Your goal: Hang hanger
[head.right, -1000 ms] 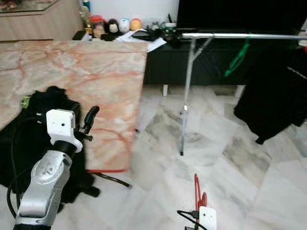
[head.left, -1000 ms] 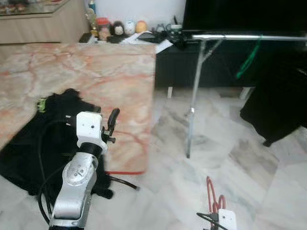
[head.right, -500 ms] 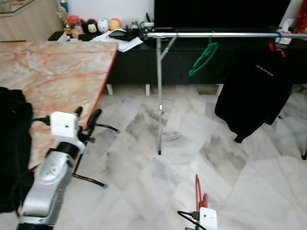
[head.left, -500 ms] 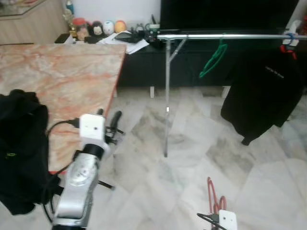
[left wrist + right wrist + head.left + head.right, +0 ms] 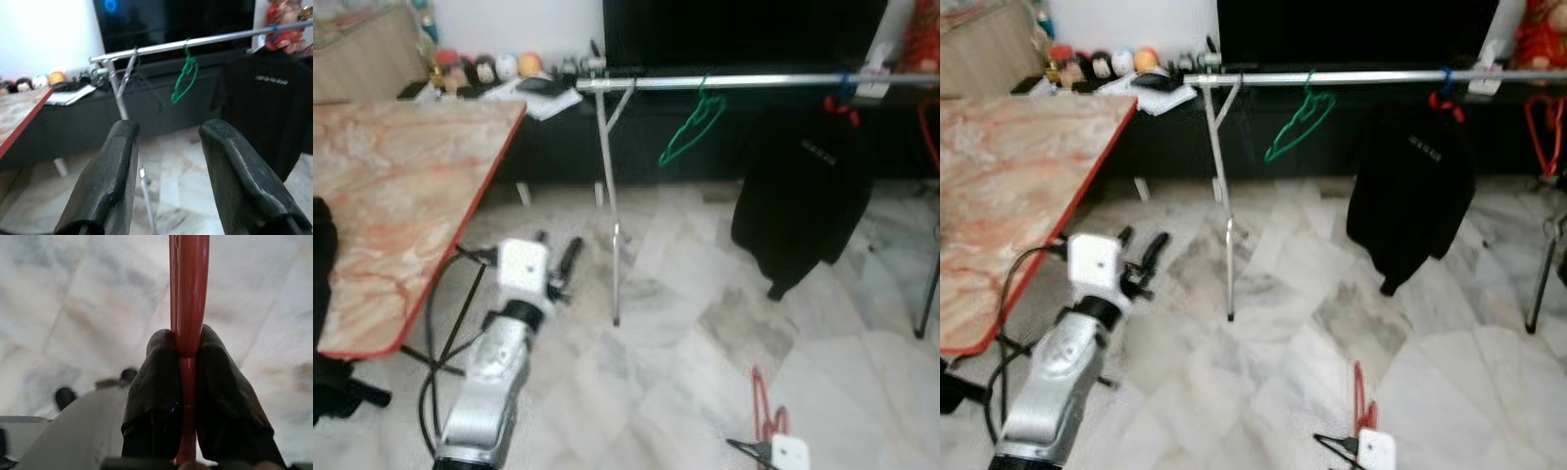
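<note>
Our right gripper [image 5: 185, 350] is pinching a smooth red plastic hanger [image 5: 188, 293] between its ribbed black fingers [image 5: 156, 396], low over the veined marble floor [image 5: 705, 362]. Our left gripper [image 5: 168, 147] is pointing ahead with its fingers spread apart and nothing between them, aiming toward the shiny metal rail [image 5: 754, 80]. On that rail a thin green hanger [image 5: 690, 129] and a black shirt [image 5: 803, 196] are hanging. A pink marble-patterned table [image 5: 401, 196] is standing to our left.
</note>
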`<state>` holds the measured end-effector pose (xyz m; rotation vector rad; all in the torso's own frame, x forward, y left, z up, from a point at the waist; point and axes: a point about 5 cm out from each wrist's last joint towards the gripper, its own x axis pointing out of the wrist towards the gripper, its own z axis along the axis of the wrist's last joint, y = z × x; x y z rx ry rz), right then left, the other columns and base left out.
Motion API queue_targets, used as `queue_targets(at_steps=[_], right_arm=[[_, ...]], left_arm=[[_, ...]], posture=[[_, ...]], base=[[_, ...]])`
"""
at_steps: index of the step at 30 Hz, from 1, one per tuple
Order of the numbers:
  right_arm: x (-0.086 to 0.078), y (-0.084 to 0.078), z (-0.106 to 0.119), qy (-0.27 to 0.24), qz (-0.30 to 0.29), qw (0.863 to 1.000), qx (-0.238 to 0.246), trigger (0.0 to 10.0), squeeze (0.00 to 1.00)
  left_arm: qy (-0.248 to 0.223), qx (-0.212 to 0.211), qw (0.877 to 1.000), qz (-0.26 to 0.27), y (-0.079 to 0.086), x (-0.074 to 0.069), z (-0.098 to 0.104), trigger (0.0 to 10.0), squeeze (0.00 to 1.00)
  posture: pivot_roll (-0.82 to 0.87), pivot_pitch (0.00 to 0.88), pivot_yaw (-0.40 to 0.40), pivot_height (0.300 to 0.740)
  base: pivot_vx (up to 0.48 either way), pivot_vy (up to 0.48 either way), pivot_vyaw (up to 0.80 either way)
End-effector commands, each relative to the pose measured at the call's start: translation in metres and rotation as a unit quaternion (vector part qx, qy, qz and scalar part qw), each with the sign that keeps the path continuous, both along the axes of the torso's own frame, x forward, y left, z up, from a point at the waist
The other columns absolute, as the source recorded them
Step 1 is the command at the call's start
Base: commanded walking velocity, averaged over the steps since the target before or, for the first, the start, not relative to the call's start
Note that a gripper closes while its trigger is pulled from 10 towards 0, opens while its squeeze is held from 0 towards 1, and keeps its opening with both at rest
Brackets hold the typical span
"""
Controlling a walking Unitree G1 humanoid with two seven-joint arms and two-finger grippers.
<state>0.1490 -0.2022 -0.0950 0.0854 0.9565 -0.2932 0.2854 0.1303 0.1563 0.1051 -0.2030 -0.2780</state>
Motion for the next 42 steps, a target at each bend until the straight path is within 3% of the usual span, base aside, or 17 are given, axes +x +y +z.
queue_targets(at_steps=[1,5,15,24,25,27,29,34,35,37,38,41,42], right_arm=[[0.002,0.009,0.000,-0.007,0.008,1.000,0.007,10.0,0.00],[0.004,0.009,0.002,-0.020,0.021,1.000,0.002,10.0,0.00],[0.011,0.008,0.006,-0.046,0.070,0.996,-0.030,10.0,0.00],[0.020,0.010,0.012,-0.065,0.191,0.977,-0.063,10.0,0.00],[0.033,-0.002,0.020,-0.080,0.207,0.972,-0.080,10.0,0.00],[0.078,-0.037,0.056,-0.131,0.257,0.952,-0.102,10.0,0.00],[0.100,-0.052,0.081,-0.160,0.319,0.928,-0.103,10.0,0.00],[0.114,-0.058,0.106,-0.163,0.447,0.874,-0.104,10.0,0.00],[0.114,-0.058,0.106,-0.163,0.447,0.874,-0.104,10.0,0.00],[0.120,-0.058,0.117,-0.150,0.502,0.848,-0.081,10.0,0.00],[0.120,-0.058,0.117,-0.150,0.502,0.848,-0.081,10.0,0.00],[0.120,-0.050,0.122,-0.130,0.561,0.816,-0.055,10.0,0.00],[0.118,-0.045,0.123,-0.124,0.589,0.797,-0.045,10.0,0.00]], left_arm=[[0.029,0.012,1.000,0.004,0.008,0.000,-0.012,10.0,0.00],[0.057,0.022,0.998,-0.021,0.009,-0.003,-0.023,10.0,0.00],[0.099,0.095,0.985,-0.107,0.000,-0.001,-0.043,10.0,0.00],[0.130,0.153,0.963,-0.182,-0.006,-0.003,-0.056,10.0,0.00],[0.130,0.158,0.960,-0.189,-0.006,-0.002,-0.056,10.0,0.00],[0.128,0.181,0.952,-0.209,-0.006,-0.001,-0.057,10.0,0.00],[0.123,0.211,0.941,-0.236,-0.007,0.000,-0.057,10.0,0.00],[0.119,0.242,0.914,-0.304,-0.011,-0.001,-0.054,10.0,0.00],[0.119,0.242,0.914,-0.304,-0.011,-0.001,-0.054,10.0,0.00],[0.122,0.246,0.900,-0.338,-0.013,0.000,-0.051,10.0,0.00],[0.122,0.246,0.900,-0.338,-0.013,0.000,-0.051,10.0,0.00],[0.121,0.235,0.887,-0.378,-0.020,-0.002,-0.046,10.0,0.00],[0.121,0.229,0.877,-0.405,-0.025,-0.005,-0.042,10.0,0.00]], posture=[[-0.14,0.021,0.047,0.740],[-0.14,0.026,0.042,0.740],[-0.15,0.037,0.044,0.740],[-0.14,0.041,0.035,0.740],[-0.14,0.044,0.034,0.740],[-0.15,0.046,0.032,0.740],[-0.15,0.049,0.028,0.740],[-0.16,0.052,0.033,0.740],[-0.16,0.052,0.033,0.740],[-0.16,0.048,0.036,0.740],[-0.16,0.048,0.036,0.740],[-0.16,0.045,0.036,0.740],[-0.16,0.044,0.037,0.740]], base=[[0.000,0.000,0.00],[0.000,0.000,0.00],[0.000,0.000,0.00],[0.000,0.000,0.00],[0.000,0.000,0.00],[0.000,0.000,0.00],[0.000,0.000,0.00],[0.000,0.000,0.00],[0.000,0.000,0.00],[0.000,0.000,0.00],[0.000,0.000,0.00],[0.000,0.000,0.00],[0.000,0.000,0.00]])
